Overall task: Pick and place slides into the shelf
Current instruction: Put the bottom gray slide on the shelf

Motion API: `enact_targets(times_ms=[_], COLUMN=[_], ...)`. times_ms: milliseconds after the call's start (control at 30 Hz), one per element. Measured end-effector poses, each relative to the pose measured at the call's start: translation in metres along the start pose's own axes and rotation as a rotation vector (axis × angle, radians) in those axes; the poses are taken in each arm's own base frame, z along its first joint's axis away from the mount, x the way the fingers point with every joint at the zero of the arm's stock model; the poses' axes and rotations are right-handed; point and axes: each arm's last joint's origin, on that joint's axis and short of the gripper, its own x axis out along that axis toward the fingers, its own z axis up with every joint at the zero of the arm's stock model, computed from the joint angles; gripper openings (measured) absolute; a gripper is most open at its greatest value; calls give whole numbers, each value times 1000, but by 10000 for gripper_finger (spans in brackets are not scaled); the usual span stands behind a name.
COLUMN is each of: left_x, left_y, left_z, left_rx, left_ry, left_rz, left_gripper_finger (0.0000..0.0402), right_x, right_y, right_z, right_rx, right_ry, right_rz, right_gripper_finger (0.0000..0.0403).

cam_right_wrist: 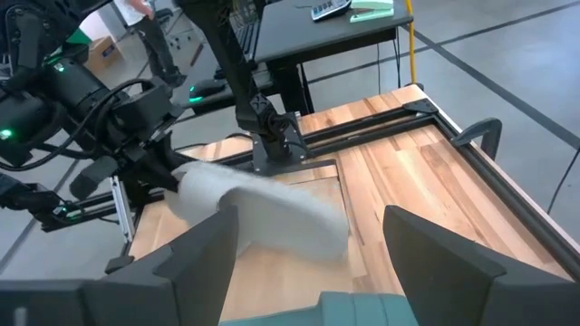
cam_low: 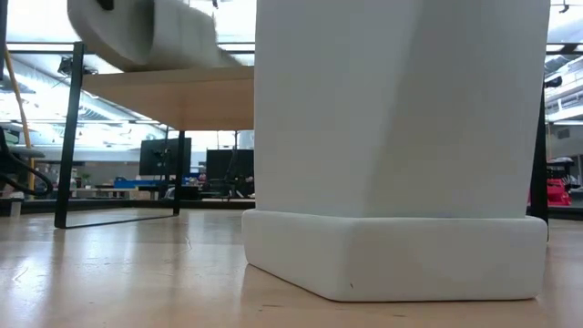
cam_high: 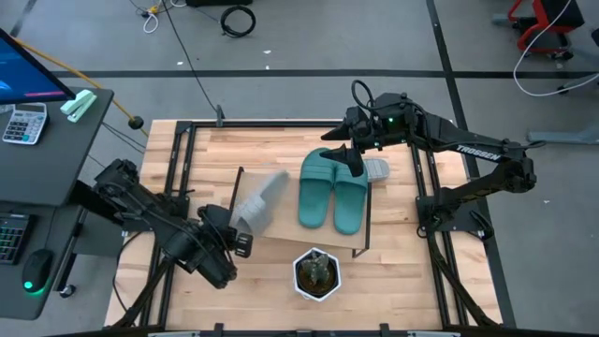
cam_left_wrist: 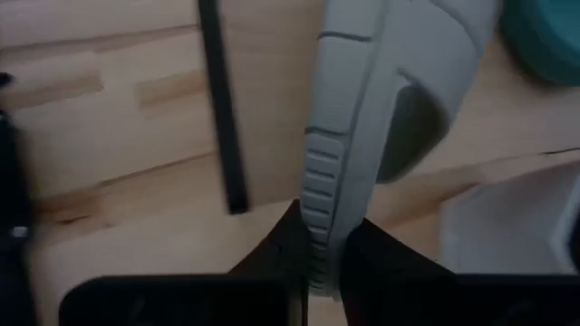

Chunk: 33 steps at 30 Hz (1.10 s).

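The left tool (cam_high: 241, 236) grips a grey slide (cam_high: 261, 198) over the shelf's (cam_high: 281, 239) left edge. It likely must set it beside the teal pair (cam_high: 333, 190). The right tool (cam_high: 351, 154) waits with its fingers apart.

A light grey slide (cam_left_wrist: 362, 136) fills the centre, seen edge-on, its ridged sole rim running from twelve o'clock down to six. The left claw (cam_left_wrist: 313, 263) pinches that rim between two dark fingers (cam_left_wrist: 272, 254) at six o'clock. Behind lies a pale wooden worktop (cam_left_wrist: 109, 154), crossed by a thin black bar (cam_left_wrist: 222, 109). A teal shape (cam_left_wrist: 544, 36) shows at two o'clock.
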Motion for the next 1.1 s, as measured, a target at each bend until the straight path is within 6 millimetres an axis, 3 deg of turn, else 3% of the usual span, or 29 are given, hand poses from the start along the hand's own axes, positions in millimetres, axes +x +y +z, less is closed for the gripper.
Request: enact_targets(times_ms=[167,367,767,1100], left_x=[-13,-28,-3,-8], left_y=[-6,-8,-43,-44], left_z=[5,7,-32,-27], left_rx=[-52,-232,-367,-311], left_ry=[-19,-201,-332,-734], left_rz=[-74,-235,-412,-598], left_gripper_finger=[37,35,34,34], right_x=[0,0,0,0], right_y=[0,0,0,0], right_z=[0,0,-1,-1], right_rx=[0,17,18,75], right_ry=[0,3,7,12], right_rz=[-1,-1,-2,17], right_gripper_finger=[281,281,281,281])
